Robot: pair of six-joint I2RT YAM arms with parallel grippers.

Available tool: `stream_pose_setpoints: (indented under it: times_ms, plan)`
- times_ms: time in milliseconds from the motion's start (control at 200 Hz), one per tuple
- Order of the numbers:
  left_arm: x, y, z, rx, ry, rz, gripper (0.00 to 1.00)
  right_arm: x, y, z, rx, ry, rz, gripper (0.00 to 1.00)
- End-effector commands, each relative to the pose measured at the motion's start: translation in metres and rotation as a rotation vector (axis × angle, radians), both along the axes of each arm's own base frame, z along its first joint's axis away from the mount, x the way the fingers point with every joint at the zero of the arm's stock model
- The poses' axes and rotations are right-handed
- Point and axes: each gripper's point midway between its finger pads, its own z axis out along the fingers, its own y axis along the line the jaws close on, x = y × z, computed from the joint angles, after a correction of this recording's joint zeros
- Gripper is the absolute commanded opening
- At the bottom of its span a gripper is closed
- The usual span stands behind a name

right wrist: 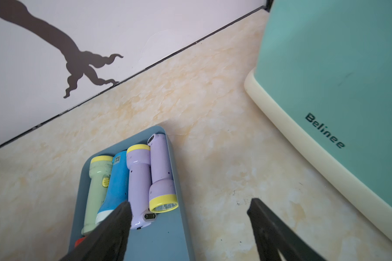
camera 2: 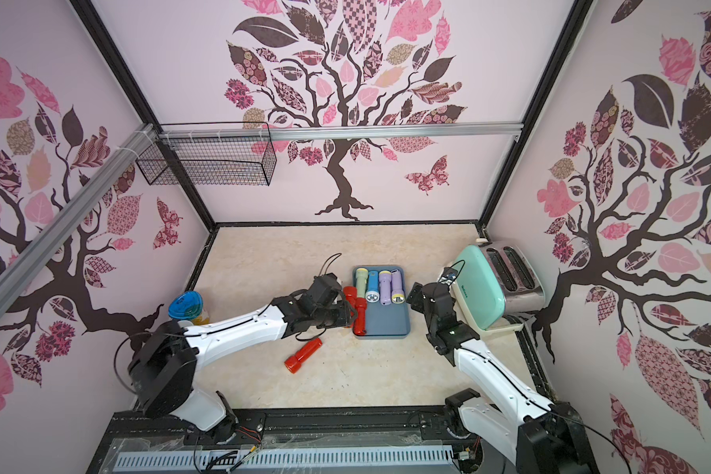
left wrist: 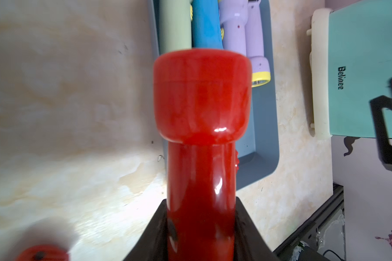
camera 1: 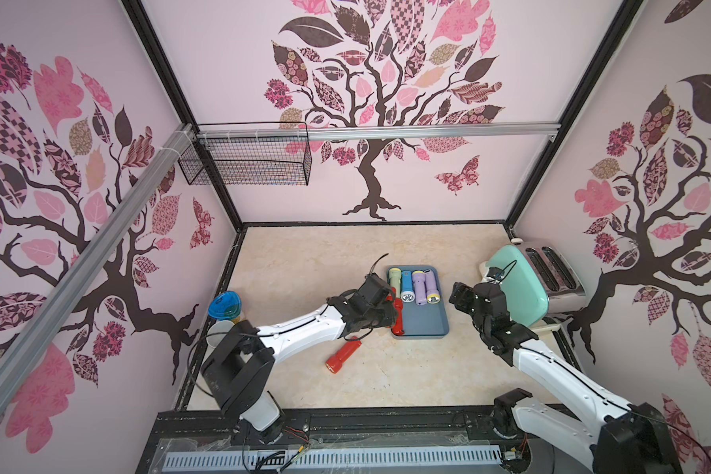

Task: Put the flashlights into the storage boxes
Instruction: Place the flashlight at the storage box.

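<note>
My left gripper is shut on the barrel of a red flashlight, holding it at the left rim of the slate-blue storage box, head toward the box's far end. More red shows along that rim under the gripper; I cannot tell whether it is a separate one. At the far end of the box lie a pale green flashlight, a blue one and two lilac ones. Another red flashlight lies on the table near my left arm. My right gripper hangs open and empty right of the box.
A mint-green toaster stands close behind my right gripper at the right wall. A blue-lidded cup sits at the left edge by my left arm's base. A black wire basket hangs on the back rail.
</note>
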Motion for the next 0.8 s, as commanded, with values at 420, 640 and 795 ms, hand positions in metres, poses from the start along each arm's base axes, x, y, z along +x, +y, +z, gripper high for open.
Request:
stream_pose_setpoints:
  times_ms: [420,640,795]
  plan:
    - [0.019,-0.046,0.004,-0.057,0.044,0.099,0.25,-0.016,-0.028,0.001,0.039,-0.057,-0.162,1.00]
    - [0.021,-0.057,-0.002,-0.023,0.061,0.081,0.25,-0.018,-0.032,0.002,0.033,-0.064,-0.182,1.00]
    - [0.019,-0.058,-0.009,-0.008,0.071,0.089,0.27,-0.018,-0.031,0.001,0.035,-0.068,-0.178,1.00]
